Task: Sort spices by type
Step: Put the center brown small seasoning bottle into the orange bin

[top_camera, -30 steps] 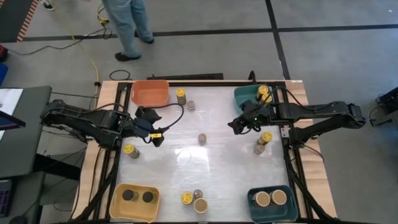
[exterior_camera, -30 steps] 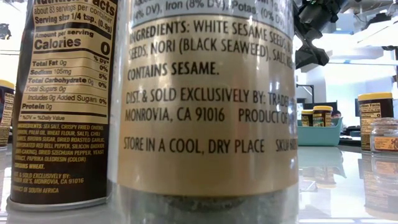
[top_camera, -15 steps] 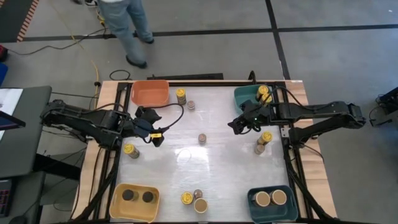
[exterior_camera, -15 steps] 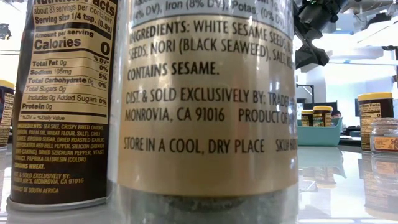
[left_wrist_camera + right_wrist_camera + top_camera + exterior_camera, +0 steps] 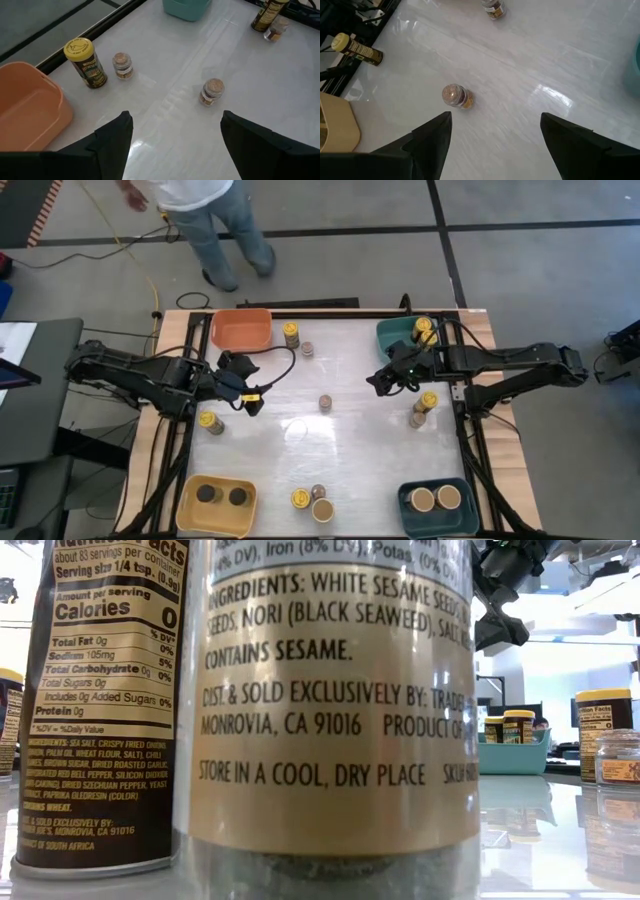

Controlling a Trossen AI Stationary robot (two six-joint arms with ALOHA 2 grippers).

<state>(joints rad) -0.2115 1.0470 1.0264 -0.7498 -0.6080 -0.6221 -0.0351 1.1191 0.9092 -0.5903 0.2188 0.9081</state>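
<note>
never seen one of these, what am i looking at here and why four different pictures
It is a robot with two dark arms at a white table, each ending in a two-finger claw. One picture looks straight down from above. One sits at table height, so two jars close to the lens fill it. The other two come from cameras on each wrist, looking past that arm's own fingers.

The left claw and right claw both hang open over the table, holding nothing.

Small spice jars stand scattered about; a small grey-topped jar sits mid-table between the claws. Some are already in bins: two black-lidded jars in the yellow bin, two tan-lidded jars in a teal bin. The orange bin is empty. A person walks past beyond the table.
</note>
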